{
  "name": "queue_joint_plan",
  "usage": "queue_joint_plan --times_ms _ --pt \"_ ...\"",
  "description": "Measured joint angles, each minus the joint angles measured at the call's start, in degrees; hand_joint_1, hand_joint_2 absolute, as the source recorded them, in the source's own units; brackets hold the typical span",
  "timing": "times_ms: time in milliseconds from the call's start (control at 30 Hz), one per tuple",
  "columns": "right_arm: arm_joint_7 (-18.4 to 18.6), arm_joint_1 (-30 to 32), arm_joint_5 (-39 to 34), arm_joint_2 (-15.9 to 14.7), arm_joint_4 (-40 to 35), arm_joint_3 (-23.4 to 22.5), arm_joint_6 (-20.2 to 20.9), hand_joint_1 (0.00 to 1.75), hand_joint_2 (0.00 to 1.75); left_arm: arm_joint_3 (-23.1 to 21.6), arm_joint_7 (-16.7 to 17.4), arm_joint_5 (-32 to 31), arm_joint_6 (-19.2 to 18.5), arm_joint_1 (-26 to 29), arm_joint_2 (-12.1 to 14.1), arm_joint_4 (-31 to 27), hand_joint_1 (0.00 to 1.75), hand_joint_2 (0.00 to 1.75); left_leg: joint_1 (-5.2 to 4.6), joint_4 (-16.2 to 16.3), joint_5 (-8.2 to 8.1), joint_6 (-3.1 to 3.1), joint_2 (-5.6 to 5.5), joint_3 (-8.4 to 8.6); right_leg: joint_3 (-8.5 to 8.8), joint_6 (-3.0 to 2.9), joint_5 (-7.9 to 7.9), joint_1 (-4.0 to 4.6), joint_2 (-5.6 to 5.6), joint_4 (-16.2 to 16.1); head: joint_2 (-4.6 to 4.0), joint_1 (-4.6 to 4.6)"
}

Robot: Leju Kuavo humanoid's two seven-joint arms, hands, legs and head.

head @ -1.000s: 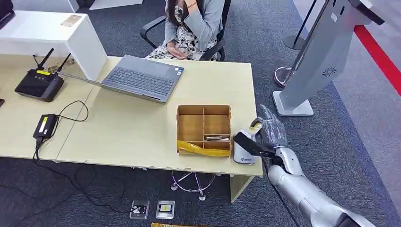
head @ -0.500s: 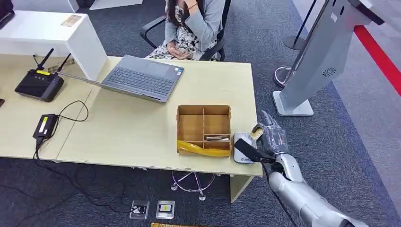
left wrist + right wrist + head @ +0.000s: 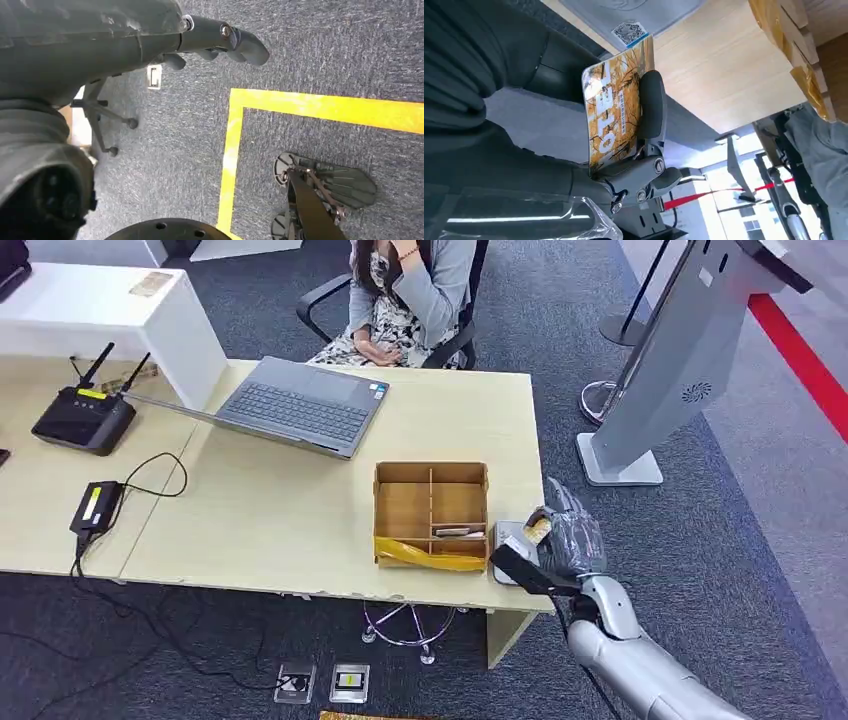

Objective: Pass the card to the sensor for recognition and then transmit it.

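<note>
**Card held over the sensor at the desk's near right corner**

Landmark: the wooden divider box (image 3: 431, 512) on the light wood desk (image 3: 280, 510).

Right hand (image 3: 562, 540): wrapped in clear plastic, it hangs just right of the box, over the desk's near right corner. It grips the card (image 3: 539, 530). In the right wrist view the card (image 3: 616, 107), printed in yellow and orange, is pinned flat by the thumb (image 3: 649, 105) against the fingers behind it.

Sensor (image 3: 510, 545): a flat grey-white pad lying on the desk, just beside the box's right wall. The card sits above it; whether card and sensor touch cannot be told. The right wrist view shows a QR label (image 3: 630, 33) on the sensor's surface, close to the card's far edge.

Left hand (image 3: 220, 42): it hangs over grey carpet with a yellow tape line (image 3: 230, 150), fingers gently curled and apart, nothing in them.

Box: a yellow strip (image 3: 430, 557) lies along its near wall; a small whitish item (image 3: 455, 532) lies in a right-hand compartment.

Beyond the box: an open grey laptop (image 3: 300, 405) on the desk. Far left of the box: a black router (image 3: 82, 418) with antennas and a black adapter (image 3: 96, 506) with its cable.

Behind the desk, past the laptop: a person (image 3: 410, 295) seated in an office chair. Far right of the box, on the carpet: a slanted grey kiosk stand (image 3: 670, 360).
</note>
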Motion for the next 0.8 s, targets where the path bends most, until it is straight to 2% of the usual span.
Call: queue_joint_plan --times_ms 300,800 --pt "0.0 1.3 -0.7 -0.7 -2.9 1.0 0.7 1.75 1.75 0.0 0.0 -0.2 -0.5 0.0 0.0 0.0 0.00 0.00 0.00 0.0 0.00 0.00 0.00 0.00 -0.01 0.00 0.00 0.00 0.00 0.0 0.00 0.00" --pt "-0.8 1.9 -2.1 -0.9 -3.1 1.4 1.7 1.75 1.75 0.0 0.0 0.1 0.0 0.0 0.0 0.0 0.00 0.00 0.00 0.0 0.00 0.00 0.00 -0.01 0.00 0.00 0.00 0.00 0.00 0.0 0.00 -0.02"
